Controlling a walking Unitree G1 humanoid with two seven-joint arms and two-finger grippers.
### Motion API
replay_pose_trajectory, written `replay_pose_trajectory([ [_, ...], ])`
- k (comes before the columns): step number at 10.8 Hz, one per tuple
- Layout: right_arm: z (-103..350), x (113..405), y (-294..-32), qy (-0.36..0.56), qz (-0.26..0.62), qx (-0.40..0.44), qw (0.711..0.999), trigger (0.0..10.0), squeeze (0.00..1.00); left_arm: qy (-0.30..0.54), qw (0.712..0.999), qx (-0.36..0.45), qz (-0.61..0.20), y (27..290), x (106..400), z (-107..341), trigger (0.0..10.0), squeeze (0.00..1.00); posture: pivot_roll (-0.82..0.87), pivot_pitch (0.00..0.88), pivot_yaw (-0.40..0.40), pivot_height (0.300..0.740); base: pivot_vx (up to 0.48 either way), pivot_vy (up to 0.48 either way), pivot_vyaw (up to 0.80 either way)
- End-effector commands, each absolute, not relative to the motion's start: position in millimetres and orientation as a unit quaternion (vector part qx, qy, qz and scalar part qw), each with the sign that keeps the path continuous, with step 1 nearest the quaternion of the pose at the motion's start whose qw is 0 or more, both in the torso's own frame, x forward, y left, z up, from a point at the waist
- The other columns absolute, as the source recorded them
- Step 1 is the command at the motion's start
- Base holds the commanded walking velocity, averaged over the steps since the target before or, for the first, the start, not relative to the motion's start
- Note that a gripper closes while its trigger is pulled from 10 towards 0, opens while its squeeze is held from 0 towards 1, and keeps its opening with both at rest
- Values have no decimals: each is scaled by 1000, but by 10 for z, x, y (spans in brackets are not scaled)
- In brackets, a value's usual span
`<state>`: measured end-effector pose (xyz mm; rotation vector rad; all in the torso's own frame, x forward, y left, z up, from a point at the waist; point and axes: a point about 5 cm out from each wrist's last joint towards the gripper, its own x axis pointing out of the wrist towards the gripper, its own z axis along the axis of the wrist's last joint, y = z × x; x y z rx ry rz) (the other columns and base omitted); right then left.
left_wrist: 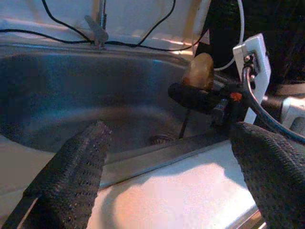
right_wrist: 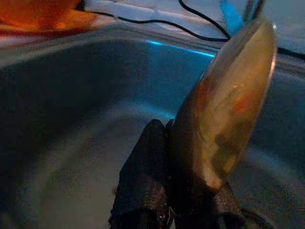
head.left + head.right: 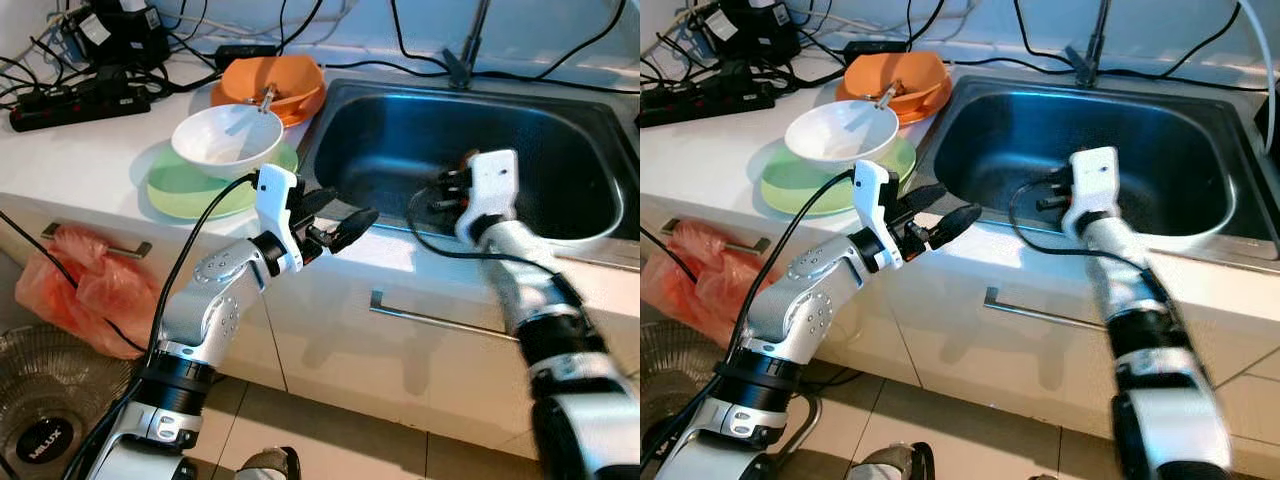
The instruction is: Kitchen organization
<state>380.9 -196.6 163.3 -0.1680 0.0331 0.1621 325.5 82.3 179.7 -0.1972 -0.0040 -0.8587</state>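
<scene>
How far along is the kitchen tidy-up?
Done: nothing clearly finished; the sink basin looks bare. In hand: the right hand is shut on a brownish spoon-like utensil, held over the sink. The left hand hovers open at the counter edge. Left: the white bowl on the green plate and the orange bowl with a utensil in it sit on the counter.

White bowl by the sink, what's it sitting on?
The white bowl sits on a green plate. The plate's middle is hidden beneath it.
</scene>
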Motion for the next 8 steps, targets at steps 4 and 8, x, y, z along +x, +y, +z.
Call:
replay_pose_trajectory([
  [4, 1986, 3952, -2134, -14, 85, -137, 987, 10000, 1000, -5, 907, -78, -415, 844, 3204, 1787, 10000, 1000, 84, 84, 88, 740, 0, 0, 0],
  [8, 1942, 3977, -2149, 25, 128, -132, 983, 10000, 1000, 6, 899, -88, -429, 825, 3152, 1763, 10000, 1000, 92, 101, 91, 740, 0, 0, 0],
])
